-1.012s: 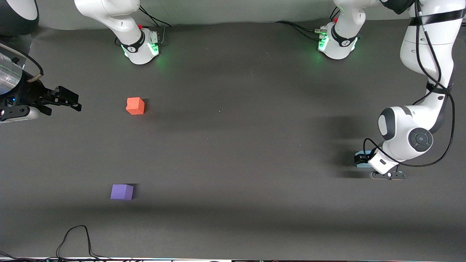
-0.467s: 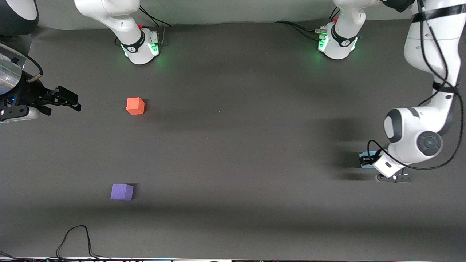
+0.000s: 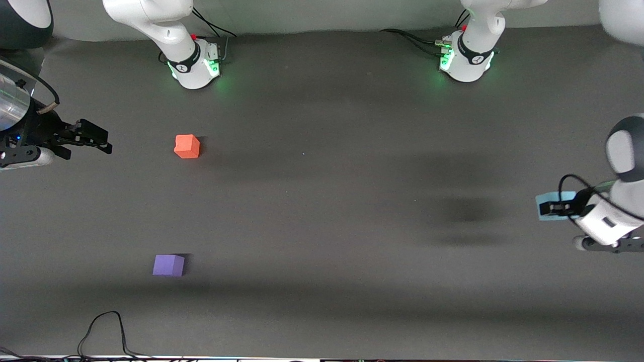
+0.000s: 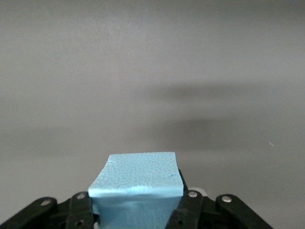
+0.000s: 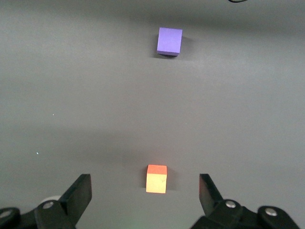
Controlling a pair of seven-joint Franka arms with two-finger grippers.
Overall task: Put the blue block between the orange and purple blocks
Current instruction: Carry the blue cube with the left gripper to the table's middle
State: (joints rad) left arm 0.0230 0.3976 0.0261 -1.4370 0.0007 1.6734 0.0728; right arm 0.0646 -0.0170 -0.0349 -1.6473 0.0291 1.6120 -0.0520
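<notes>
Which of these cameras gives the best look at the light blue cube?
The left wrist view: the blue block fills the foreground, pinched in the left hand, its foam texture clear. The front view shows it small, lifted over the left arm's end of the table, partly hidden by the hand. The right wrist view does not show it.
</notes>
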